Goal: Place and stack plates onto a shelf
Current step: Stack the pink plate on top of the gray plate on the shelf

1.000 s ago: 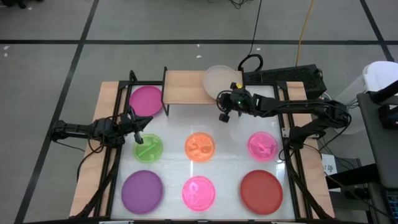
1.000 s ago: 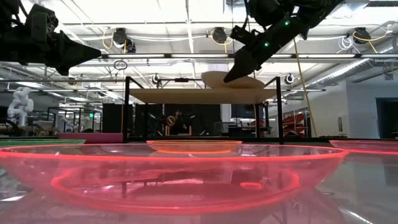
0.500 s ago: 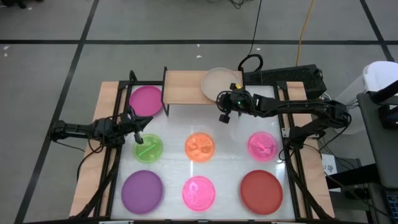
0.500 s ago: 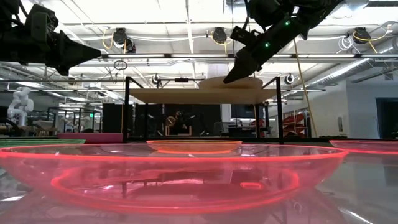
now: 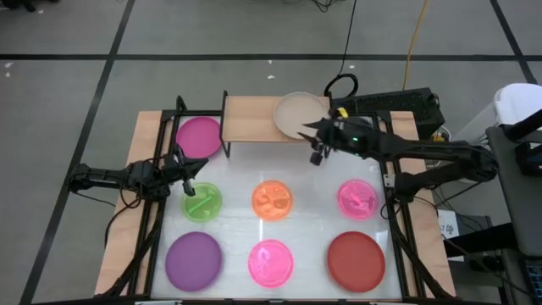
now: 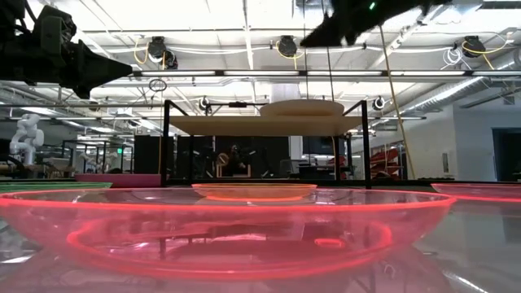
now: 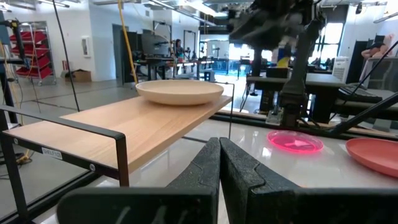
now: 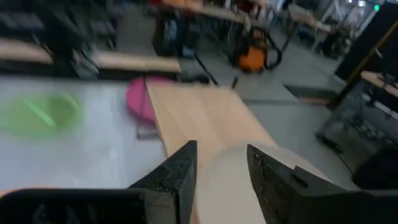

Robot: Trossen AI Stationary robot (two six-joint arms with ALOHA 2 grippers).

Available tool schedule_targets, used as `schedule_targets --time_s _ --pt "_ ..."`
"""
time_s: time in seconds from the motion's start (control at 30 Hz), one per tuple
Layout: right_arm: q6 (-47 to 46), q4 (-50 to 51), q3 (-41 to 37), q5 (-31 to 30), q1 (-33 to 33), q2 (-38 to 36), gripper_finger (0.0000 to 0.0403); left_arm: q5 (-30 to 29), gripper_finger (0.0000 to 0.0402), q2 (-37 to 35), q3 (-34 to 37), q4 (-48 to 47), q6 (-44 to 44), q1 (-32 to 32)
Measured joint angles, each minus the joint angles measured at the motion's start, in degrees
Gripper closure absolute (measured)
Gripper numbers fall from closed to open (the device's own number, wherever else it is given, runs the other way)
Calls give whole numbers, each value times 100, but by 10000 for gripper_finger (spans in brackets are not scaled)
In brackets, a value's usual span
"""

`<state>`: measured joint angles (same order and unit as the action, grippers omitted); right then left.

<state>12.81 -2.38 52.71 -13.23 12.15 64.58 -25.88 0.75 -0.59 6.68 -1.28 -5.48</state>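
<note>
High view: claw above beige plate

Right gripper (image 5: 314,138) spread, empty, hovering just off the edge of beige plate (image 5: 298,113) lying on shelf (image 5: 251,119). Orange plate (image 5: 273,200) nearer below. Left gripper (image 5: 188,169) pressed together beside green plate (image 5: 201,203), under magenta plate (image 5: 198,136)

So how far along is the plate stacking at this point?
One plate is done: the beige plate sits on the shelf at its right end. Nothing is in hand: the right gripper is open beside that plate, and the left gripper, fingers shut, waits near the green plate. Seven remain on the table, including the magenta plate left of the shelf and the red plate.
</note>
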Motion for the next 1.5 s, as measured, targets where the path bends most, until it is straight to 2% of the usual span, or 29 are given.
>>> schedule_targets --time_s 0.17,0.3,0.53,0.8,1.07,1.23,1.33,1.4,1.5 --pt "-159 152 -163 28 -541 -585 279 0 394 -2 1 -2 0 0" --pt "-145 -153 -574 32 -910 -869 280 -1 394 0 1 0 0 1" --pt "-89 -1422 -1347 7 -1212 -1025 280 1 394 -1 1 -2 0 -1" --pt "9 -2902 -1976 7 -1240 -1032 280 -1 394 -2 -1 13 37 -1" --pt "-30 -2861 -1991 4 -1264 -1032 280 1 394 0 -1 114 817 1" --pt "-152 -2799 -1991 4 -1267 -1032 280 3 394 0 -1 151 954 0" --pt "-220 -2749 -1992 4 -1267 -1032 280 3 394 0 -98 358 714 -1" --pt "-264 -2728 -1991 4 -1267 -1032 280 1 394 0 -339 188 581 0" --pt "-273 -2654 -1993 4 -1267 -1032 280 -187 394 118 -923 -765 577 -1"
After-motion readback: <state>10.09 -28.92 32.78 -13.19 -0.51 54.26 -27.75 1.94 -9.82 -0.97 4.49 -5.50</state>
